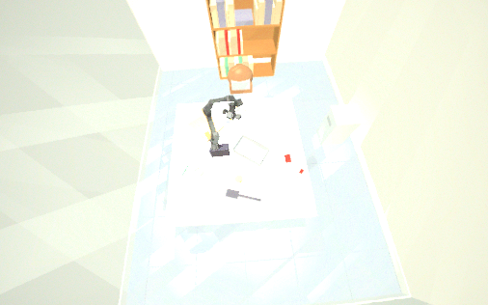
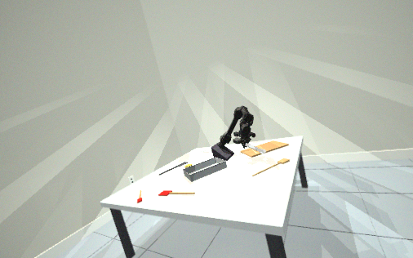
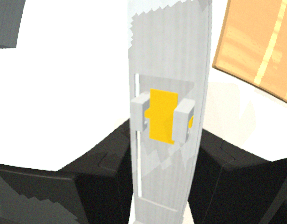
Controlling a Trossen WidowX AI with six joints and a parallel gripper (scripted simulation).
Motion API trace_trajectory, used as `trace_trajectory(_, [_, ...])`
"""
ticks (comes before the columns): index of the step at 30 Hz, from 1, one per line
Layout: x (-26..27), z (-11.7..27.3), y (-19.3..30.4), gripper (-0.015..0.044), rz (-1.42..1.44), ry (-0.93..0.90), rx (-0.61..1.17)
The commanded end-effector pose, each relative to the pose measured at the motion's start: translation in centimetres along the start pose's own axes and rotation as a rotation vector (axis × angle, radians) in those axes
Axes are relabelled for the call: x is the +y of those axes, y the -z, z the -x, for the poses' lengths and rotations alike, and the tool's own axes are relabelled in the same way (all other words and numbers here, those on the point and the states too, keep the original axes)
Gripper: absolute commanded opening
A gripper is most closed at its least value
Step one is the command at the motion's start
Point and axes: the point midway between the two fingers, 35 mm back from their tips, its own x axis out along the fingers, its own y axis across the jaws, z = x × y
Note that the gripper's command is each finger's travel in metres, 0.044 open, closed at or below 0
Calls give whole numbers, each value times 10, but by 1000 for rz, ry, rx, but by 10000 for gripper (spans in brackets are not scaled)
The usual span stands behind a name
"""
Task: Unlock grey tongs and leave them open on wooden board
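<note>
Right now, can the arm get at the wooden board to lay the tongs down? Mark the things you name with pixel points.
Probably yes: the gripper (image 2: pixel 244 144) (image 3: pixel 155 125), shut on the grey tongs (image 2: pixel 257 149) (image 3: pixel 169 55), is right by the wooden board (image 2: pixel 277 145) (image 3: pixel 256 35), and I see nothing standing between them. Whether the tongs are unlocked, I can't tell.

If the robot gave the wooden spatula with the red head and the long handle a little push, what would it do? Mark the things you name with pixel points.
The red-headed spatula (image 2: pixel 176 193) would probably slide or swivel instead of rolling, because its head looks flat and wide. It would likely stay stiff, since its thin handle looks straight. It might be light, as it is so slim.
</note>
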Motion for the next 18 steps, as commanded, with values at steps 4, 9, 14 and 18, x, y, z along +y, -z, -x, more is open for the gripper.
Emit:
trace_trajectory(4, [-20,-8,0,-150,266,-22,-52])
trace_trajectory(9, [-36,-13,-1,-150,448,-25,-84])
trace_trajectory(14, [-51,-18,-2,-150,643,-31,-119])
trace_trajectory(18, [-62,-21,-4,-150,801,-33,-145])
